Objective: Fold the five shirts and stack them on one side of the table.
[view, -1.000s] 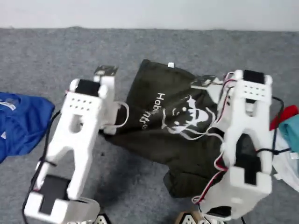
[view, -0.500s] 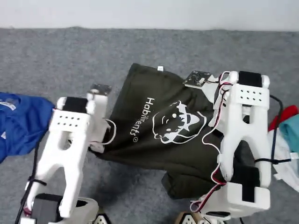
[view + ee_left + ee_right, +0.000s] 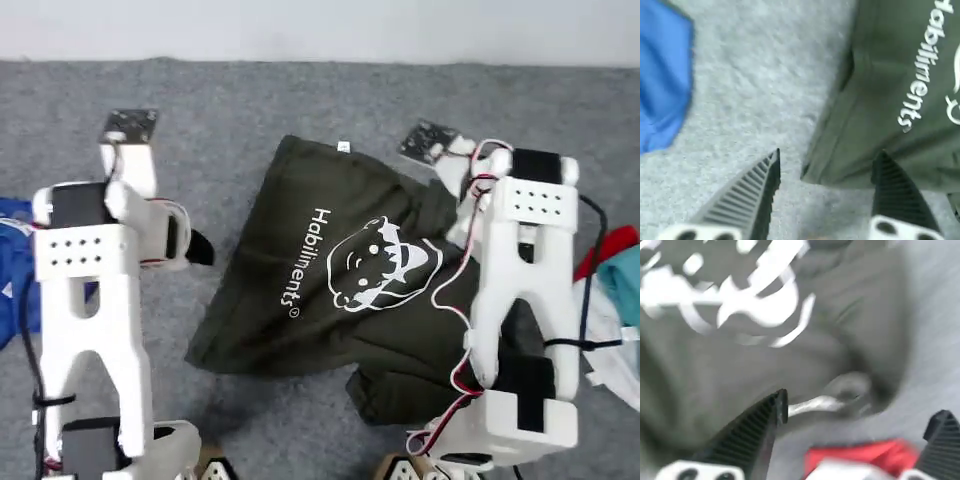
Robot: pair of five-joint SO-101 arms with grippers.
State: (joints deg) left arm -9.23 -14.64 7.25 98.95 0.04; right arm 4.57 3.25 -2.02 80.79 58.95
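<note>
Olive shirt [image 3: 322, 262] — corner near left tool [image 3: 830, 154], jaws apart

Overhead — close wrist views, shared shirt [image 3: 290, 200]

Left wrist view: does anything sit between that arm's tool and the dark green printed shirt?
Nothing visible does. The open left tool faces the edge of the dark green printed shirt across bare grey carpet; the blue shirt lies off to one side.

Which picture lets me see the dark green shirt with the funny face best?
The high view: the dark green shirt lies there almost whole, print included. The left wrist view gives one edge with lettering; the right wrist view, a piece of the print.
</note>
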